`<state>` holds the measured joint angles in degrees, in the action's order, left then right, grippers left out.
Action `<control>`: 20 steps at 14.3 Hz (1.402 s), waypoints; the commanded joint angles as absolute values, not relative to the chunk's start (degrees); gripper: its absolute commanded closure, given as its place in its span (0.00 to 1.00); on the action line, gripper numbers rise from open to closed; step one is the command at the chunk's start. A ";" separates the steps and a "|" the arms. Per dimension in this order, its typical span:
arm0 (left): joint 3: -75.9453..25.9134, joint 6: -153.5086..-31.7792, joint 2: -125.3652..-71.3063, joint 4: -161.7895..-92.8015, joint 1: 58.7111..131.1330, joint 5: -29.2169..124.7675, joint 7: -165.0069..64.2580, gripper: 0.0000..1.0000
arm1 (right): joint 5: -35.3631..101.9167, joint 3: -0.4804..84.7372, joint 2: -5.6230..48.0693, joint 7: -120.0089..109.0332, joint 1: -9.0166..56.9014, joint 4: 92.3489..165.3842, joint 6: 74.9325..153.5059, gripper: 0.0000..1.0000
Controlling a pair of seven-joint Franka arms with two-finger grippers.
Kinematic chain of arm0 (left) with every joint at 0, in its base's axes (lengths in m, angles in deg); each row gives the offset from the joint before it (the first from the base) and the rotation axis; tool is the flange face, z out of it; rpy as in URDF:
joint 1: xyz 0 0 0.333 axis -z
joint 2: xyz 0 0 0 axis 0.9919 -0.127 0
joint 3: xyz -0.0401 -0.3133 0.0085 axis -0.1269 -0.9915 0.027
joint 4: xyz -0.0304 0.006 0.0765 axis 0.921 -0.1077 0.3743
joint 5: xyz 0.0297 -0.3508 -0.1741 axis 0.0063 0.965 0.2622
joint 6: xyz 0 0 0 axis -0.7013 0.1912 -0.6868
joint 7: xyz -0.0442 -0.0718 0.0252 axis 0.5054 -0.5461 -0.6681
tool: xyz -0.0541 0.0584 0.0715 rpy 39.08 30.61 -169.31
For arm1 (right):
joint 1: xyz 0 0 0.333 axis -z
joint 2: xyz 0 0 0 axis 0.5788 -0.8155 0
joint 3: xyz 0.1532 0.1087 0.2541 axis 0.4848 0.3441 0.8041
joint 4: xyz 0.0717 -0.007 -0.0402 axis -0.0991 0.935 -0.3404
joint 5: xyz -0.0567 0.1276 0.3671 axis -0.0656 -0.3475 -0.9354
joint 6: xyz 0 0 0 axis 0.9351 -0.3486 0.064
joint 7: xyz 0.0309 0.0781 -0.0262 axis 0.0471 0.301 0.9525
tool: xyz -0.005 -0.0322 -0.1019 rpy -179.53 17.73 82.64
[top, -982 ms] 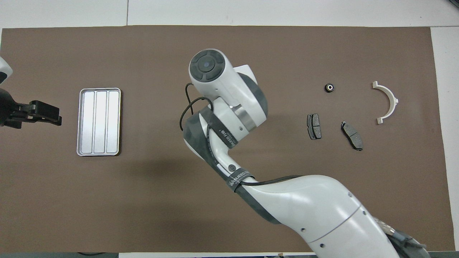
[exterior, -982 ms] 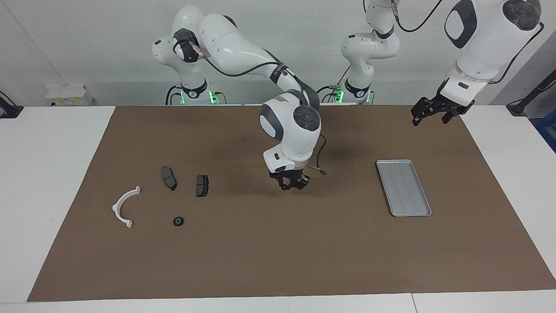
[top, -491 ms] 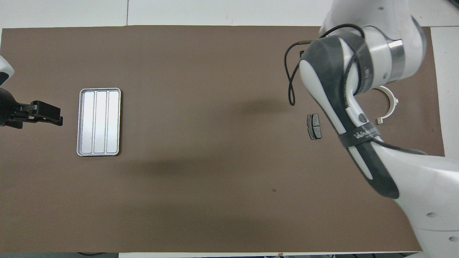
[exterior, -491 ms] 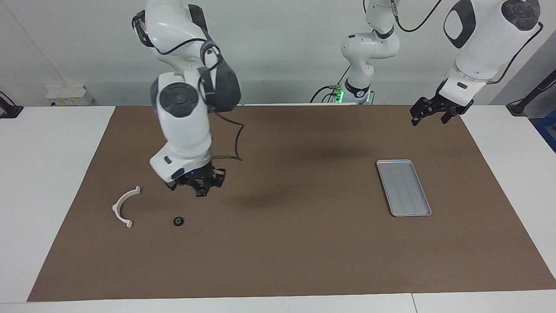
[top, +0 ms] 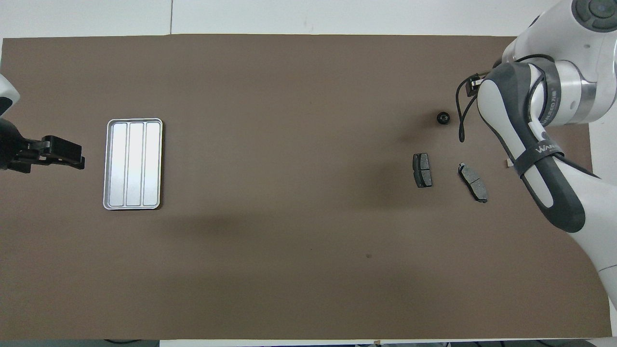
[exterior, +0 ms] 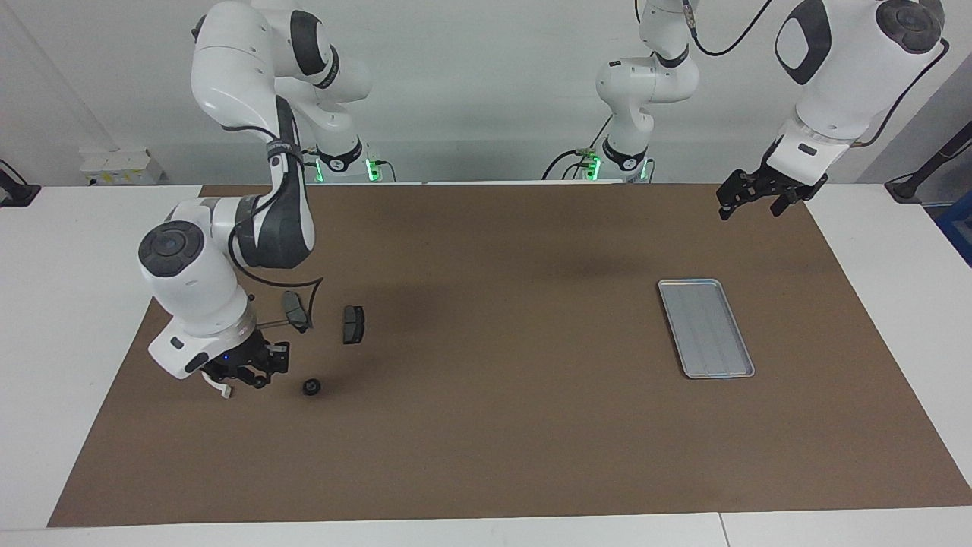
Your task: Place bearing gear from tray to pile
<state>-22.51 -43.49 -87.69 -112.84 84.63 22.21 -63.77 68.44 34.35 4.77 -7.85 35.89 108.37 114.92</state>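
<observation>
facing view: right gripper (exterior: 244, 376) fingers partly open over white bracket (exterior: 225, 391); left gripper (exterior: 750, 199) fingers wide.

Right end effector (exterior: 244, 372) perhaps over white bracket (exterior: 225, 392)

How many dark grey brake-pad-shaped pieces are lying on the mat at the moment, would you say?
2. One brake pad lies toward the right arm's end of the table; the other brake pad lies beside it, closer to that end. The right arm's body might hide more there.

A robotics lab — two white arms at a table (exterior: 45, 304) with brown mat (exterior: 493, 425).
</observation>
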 commanded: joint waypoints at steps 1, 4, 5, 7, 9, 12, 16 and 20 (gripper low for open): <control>-22.78 -42.50 -87.75 -112.49 84.29 22.37 -64.06 0.00 | 67.82 35.19 5.56 -3.83 38.52 115.38 122.54 1.00; -22.78 -42.50 -87.75 -112.49 84.37 22.37 -64.06 0.00 | 67.82 35.19 2.91 -3.82 38.88 115.47 126.69 1.00; -22.78 -42.50 -87.75 -112.49 84.29 22.37 -64.06 0.00 | 67.82 35.19 2.73 -3.91 38.80 115.47 127.05 1.00; -22.69 -42.50 -87.75 -112.49 84.38 22.37 -64.06 0.00 | 67.82 35.19 1.42 -3.56 39.06 115.55 129.93 1.00; -22.78 -42.50 -87.75 -112.49 84.37 22.37 -64.06 0.00 | 67.82 35.19 0.27 -3.64 39.06 115.55 131.79 1.00; -22.69 -42.50 -87.75 -112.49 84.37 22.37 -64.06 0.00 | 67.82 35.19 -0.26 -3.64 38.88 115.55 132.50 1.00; -22.78 -42.50 -87.75 -112.49 84.38 22.37 -64.06 0.00 | 67.73 35.19 0.17 -4.17 38.27 115.38 131.54 0.00; -22.69 -42.50 -87.75 -112.49 84.29 22.37 -64.06 0.00 | 67.56 36.94 6.22 -8.03 37.92 114.76 122.41 0.00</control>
